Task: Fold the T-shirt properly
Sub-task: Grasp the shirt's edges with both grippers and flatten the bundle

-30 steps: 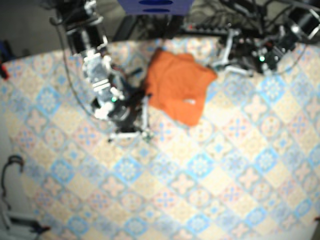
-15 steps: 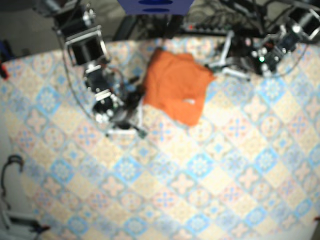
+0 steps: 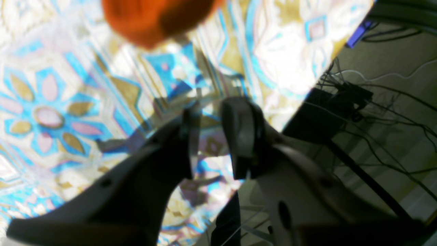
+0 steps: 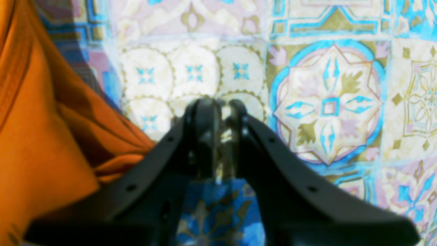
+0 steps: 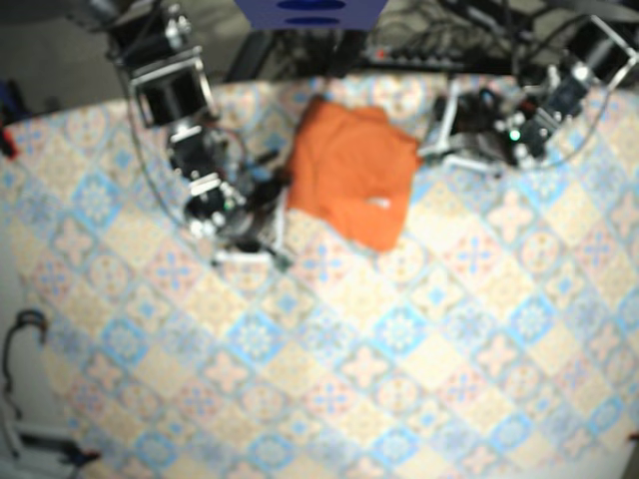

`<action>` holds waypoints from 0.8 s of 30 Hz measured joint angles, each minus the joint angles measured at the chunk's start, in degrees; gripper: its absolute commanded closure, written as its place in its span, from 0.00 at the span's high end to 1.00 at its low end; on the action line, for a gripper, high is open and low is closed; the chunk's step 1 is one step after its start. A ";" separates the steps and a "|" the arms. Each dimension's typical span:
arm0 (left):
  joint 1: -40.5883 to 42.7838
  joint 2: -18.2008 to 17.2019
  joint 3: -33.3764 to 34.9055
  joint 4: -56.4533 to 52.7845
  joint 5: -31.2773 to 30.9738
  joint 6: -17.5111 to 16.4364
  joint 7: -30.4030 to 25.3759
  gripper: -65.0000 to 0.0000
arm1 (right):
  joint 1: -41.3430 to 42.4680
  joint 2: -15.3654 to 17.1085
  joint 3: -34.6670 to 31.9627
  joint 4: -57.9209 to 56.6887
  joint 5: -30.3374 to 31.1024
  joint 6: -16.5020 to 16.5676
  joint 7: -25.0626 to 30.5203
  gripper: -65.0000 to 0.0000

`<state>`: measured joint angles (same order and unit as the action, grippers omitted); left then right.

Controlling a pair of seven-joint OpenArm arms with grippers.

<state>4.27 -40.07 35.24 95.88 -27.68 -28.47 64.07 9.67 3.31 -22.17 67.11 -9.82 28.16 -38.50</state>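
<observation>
An orange cotton T-shirt point(image 5: 349, 175), folded into a compact, roughly rectangular bundle, is lying on the blue-and-cream patterned tablecloth point(image 5: 399, 349) near the table's far edge, between the two arms. The right gripper point(image 4: 222, 106) is hovering over bare cloth just beside the shirt's edge, its dark fingers point(image 4: 205, 123) sitting almost together with only a sliver of light between them and gripping nothing. The left gripper point(image 3: 211, 107) is hanging near the table's edge, close to the shirt's opposite side, its fingers point(image 3: 242, 136) standing slightly apart and also gripping nothing.
</observation>
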 measured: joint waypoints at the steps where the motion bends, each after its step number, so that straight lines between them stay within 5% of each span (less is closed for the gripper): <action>1: 0.02 0.48 0.00 -0.46 0.57 -0.04 0.02 0.22 | 0.02 0.00 0.00 0.00 0.00 0.02 -0.09 0.14; 9: 0.02 4.09 0.00 -0.52 6.27 -0.04 0.00 0.22 | -1.11 0.02 0.00 0.39 -0.02 -0.63 0.44 0.14; 24: -6.64 4.22 -0.02 -3.69 6.69 -0.24 -0.02 0.22 | -4.79 0.02 0.11 3.45 -0.09 -1.46 1.18 0.14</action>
<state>-2.37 -35.86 35.22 92.18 -20.99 -28.71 64.05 4.89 3.33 -22.06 70.57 -9.91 26.70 -37.32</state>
